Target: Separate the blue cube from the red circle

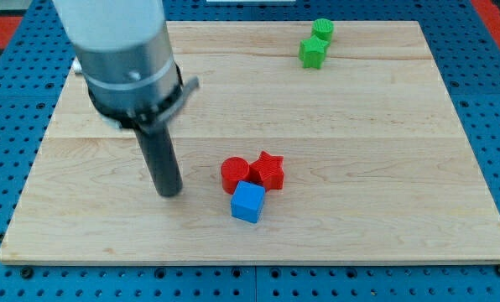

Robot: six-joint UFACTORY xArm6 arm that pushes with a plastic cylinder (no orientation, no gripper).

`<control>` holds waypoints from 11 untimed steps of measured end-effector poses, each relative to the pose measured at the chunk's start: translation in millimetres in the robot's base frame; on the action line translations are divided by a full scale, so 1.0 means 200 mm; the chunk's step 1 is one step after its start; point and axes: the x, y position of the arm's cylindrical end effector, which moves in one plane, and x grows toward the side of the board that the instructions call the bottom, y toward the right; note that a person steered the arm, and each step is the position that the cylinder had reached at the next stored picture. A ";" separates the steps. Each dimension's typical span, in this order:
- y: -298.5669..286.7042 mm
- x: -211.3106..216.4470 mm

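The blue cube (248, 202) lies on the wooden board, a little below the view's middle. The red circle (234, 174) touches its upper left corner. A red star (268, 170) sits right beside the red circle and just above the blue cube. My tip (169, 193) is down on the board to the left of this cluster, about a block's width or more away from the red circle and level with it. It touches no block.
A green circle (323, 30) and a green star (313, 52) sit together near the view's top right. The wooden board (401, 168) rests on a blue pegboard, with its edges close to the frame's borders.
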 end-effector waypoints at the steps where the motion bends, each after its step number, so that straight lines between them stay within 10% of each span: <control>1: 0.39 0.18; 3: 1.05 0.17; 7: 0.07 -0.05; 9: -0.09 0.16; 11: -0.22 -0.13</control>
